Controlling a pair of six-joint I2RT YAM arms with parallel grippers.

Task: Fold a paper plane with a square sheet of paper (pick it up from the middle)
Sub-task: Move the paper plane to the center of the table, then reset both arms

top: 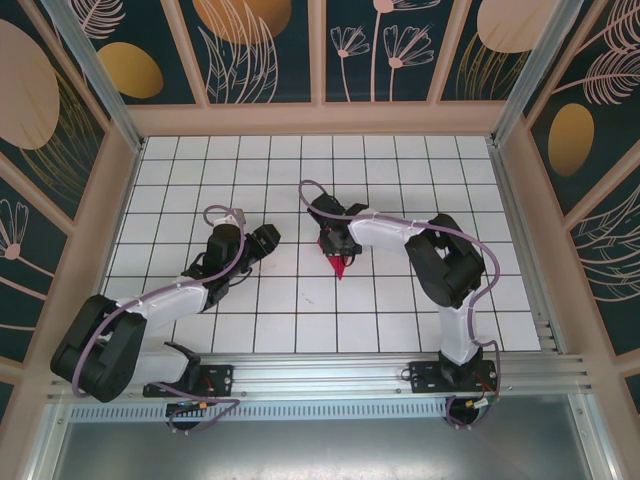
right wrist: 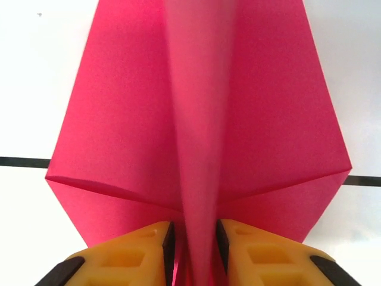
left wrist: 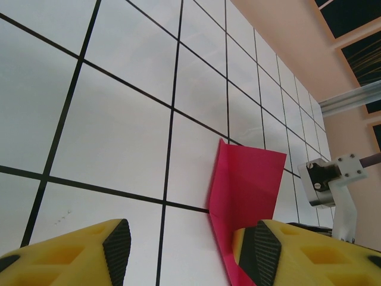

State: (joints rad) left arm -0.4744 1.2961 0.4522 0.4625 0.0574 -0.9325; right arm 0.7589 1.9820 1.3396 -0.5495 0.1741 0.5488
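So on the right gripper, the yellow fingers are set close together and the centre ridge of the paper plane stands between the pads, not yet pinched. Just ahead of the fingertips, the pink wings are spread out to both sides over the white grid table. The left gripper is held roughly half open with nothing gripped. Pink paper is seen just past its right-hand fingertip, standing up off the tiles. Whether it's touched can't be told.
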